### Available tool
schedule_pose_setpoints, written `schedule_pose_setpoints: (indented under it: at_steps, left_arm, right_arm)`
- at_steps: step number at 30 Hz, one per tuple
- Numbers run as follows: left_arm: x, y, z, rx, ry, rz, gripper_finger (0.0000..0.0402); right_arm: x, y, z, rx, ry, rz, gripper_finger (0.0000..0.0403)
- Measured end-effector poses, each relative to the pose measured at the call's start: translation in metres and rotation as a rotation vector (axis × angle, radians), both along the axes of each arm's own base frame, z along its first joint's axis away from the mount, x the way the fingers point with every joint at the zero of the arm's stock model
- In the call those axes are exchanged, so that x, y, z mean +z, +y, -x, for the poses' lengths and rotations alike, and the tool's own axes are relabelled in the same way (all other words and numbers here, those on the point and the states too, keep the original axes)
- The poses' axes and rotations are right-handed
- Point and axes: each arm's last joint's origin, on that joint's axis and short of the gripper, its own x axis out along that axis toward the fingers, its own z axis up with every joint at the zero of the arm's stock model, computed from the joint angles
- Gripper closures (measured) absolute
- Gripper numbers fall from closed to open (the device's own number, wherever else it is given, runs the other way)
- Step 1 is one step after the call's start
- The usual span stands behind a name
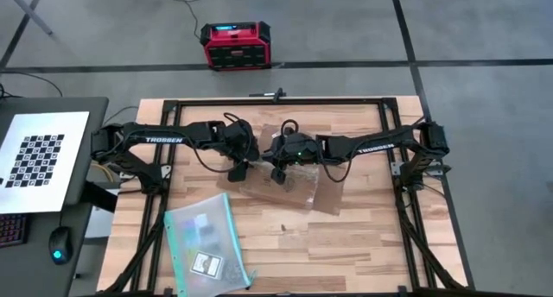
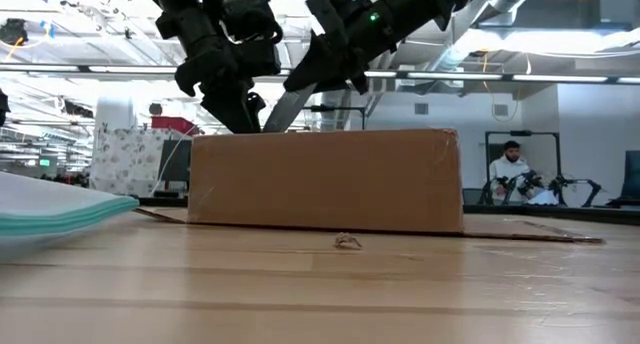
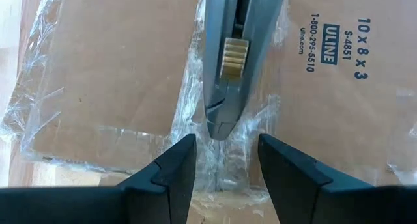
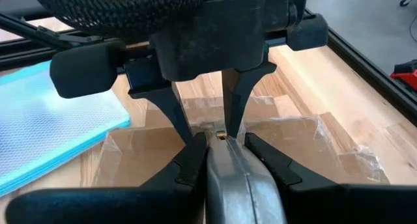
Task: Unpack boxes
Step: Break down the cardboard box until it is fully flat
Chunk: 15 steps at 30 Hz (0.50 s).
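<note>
The brown cardboard box (image 1: 289, 190) stands mid-table, its flaps shut under shiny clear tape (image 3: 195, 113). My right gripper (image 4: 225, 149) reaches in from the right, shut on a grey metal cutting tool (image 2: 290, 109). The tool's tip (image 3: 218, 127) is at the taped seam on the box's top. My left gripper (image 3: 225, 162) is open and comes down from the left. Its two fingers stand on either side of the seam, just short of the tool's tip, with the fingertips (image 2: 245, 122) at the box's top edge. My right gripper pinches the tool's grey handle (image 4: 228, 168) between its two fingers (image 4: 189, 162), which lie along it. It comes from the table's right, slanting down. The tool sticks out ahead of the fingers, tilted down to the tape. Whether my left gripper's fingertips touch the box, I cannot tell.
A clear teal-edged pouch (image 1: 206, 241) lies near the front left. A small scrap (image 2: 348, 242) lies before the box. Black frame rails (image 1: 406, 202) run along the table's sides. A red and black case (image 1: 235, 45) sits on the floor beyond. A person (image 2: 510, 169) sits far behind.
</note>
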Motion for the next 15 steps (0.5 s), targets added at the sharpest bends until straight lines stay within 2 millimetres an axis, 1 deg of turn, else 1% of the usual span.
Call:
schedule_pose_setpoints:
  at_steps: [3, 10, 15]
  left_arm:
    - [0.0, 0.0, 0.0, 0.0, -0.003, -0.001, 0.0253]
    - [0.001, 0.0, -0.001, -0.001, -0.019, -0.004, 0.0253]
    - [-0.004, 0.001, -0.004, -0.006, -0.003, 0.003, 0.0253]
  right_arm:
    - [-0.004, 0.0, -0.003, -0.002, 0.002, -0.001, 0.0332]
    - [-0.006, 0.0, -0.002, -0.006, 0.015, -0.008, 0.0332]
    - [-0.015, -0.001, -0.005, -0.008, 0.054, -0.009, 0.0332]
